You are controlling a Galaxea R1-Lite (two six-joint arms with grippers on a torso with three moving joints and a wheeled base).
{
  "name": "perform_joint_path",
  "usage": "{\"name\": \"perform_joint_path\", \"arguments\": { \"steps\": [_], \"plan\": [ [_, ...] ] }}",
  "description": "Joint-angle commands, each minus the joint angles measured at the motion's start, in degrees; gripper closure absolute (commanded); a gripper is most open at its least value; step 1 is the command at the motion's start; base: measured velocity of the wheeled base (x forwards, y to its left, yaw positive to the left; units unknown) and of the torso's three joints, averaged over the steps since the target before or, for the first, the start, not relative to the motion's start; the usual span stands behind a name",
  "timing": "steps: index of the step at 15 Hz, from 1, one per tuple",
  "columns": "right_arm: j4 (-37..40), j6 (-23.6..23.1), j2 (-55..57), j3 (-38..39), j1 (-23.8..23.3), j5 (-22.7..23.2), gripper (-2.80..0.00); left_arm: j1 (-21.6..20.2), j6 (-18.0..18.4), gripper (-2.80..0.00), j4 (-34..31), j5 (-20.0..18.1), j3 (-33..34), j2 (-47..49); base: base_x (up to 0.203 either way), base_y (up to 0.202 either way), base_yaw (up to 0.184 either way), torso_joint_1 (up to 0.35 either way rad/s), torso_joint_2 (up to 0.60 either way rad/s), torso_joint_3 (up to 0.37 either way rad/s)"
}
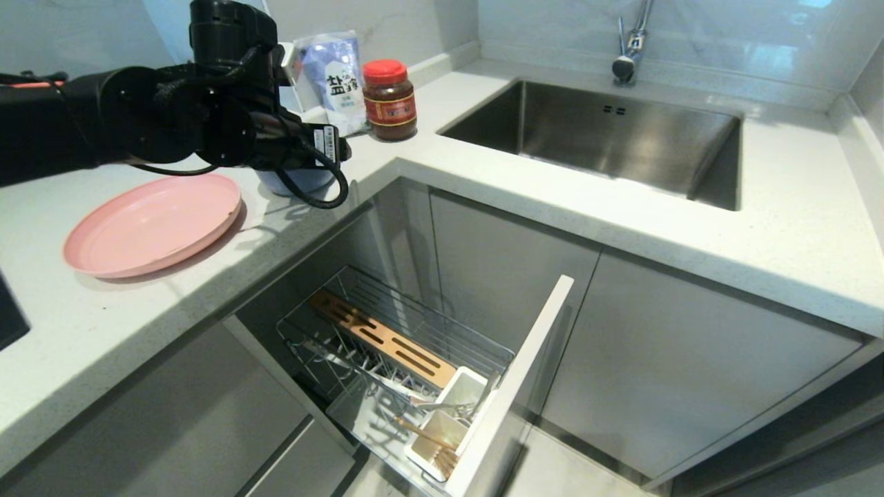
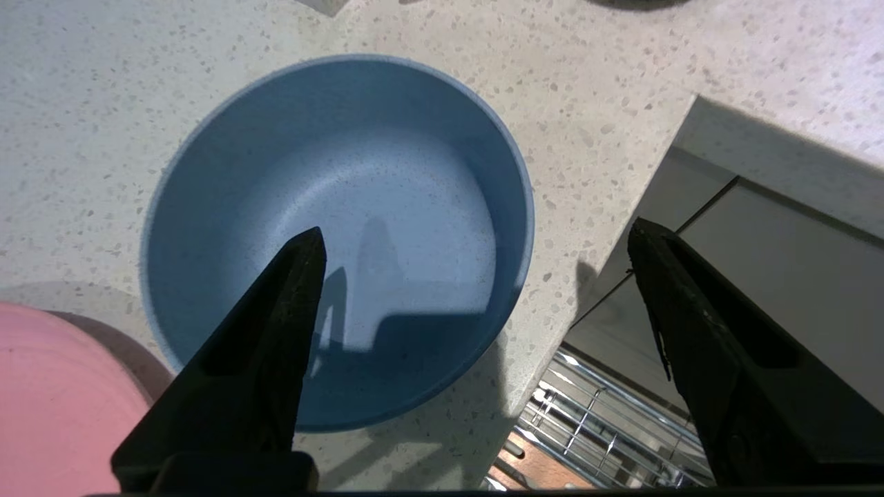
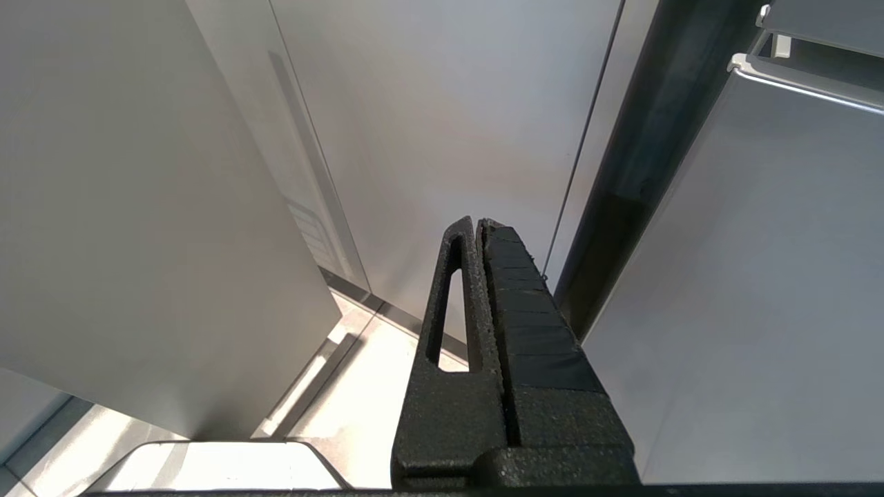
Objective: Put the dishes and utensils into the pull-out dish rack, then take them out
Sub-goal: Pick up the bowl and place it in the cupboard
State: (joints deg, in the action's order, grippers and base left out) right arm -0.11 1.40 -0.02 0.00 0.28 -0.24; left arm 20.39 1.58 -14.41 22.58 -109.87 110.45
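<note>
Head view: pink plate (image 1: 153, 223) flat on worktop (image 1: 794, 228) at 9 o'clock; dish rack (image 1: 407, 359) pulled out at 6, chopsticks (image 1: 431, 442) and cutlery (image 1: 442, 404) in its white box (image 1: 461, 388). Left wrist view: left gripper (image 2: 476, 241) spread wide over upright, empty blue bowl (image 2: 338, 235), holding nothing. Right wrist view: right gripper (image 3: 480, 224) pressed together beside cabinet panels.

Home kitchen: speckled countertop (image 1: 103, 324), steel sink (image 1: 594, 138) with tap (image 1: 628, 48), grey cabinets (image 1: 677, 359), pull-out dish rack (image 1: 394, 352).

Matte blue bowl (image 2: 338, 235) on speckled stone-look countertop (image 2: 621, 76) — chrome wire rack (image 1: 387, 345) with a wooden bar (image 1: 383, 338).
</note>
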Motion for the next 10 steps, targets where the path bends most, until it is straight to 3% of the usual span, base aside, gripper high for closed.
{"name": "perform_joint_path", "arguments": {
  "steps": [1, 10],
  "plan": [
    [0.0, 0.0, -0.2, 0.1, 0.0, 0.0, 0.00, 0.1, 0.3, -2.80, -0.1, 0.2, 0.0, 1.0, 0.000, 0.000, 0.000, 0.000, 0.00, 0.000],
    [0.0, 0.0, -0.2, 0.1, 0.0, 0.0, 0.00, 0.1, 1.3, -2.80, -0.1, 0.3, 0.0, 2.1, 0.000, 0.000, 0.000, 0.000, 0.00, 0.000]
  ]
}}
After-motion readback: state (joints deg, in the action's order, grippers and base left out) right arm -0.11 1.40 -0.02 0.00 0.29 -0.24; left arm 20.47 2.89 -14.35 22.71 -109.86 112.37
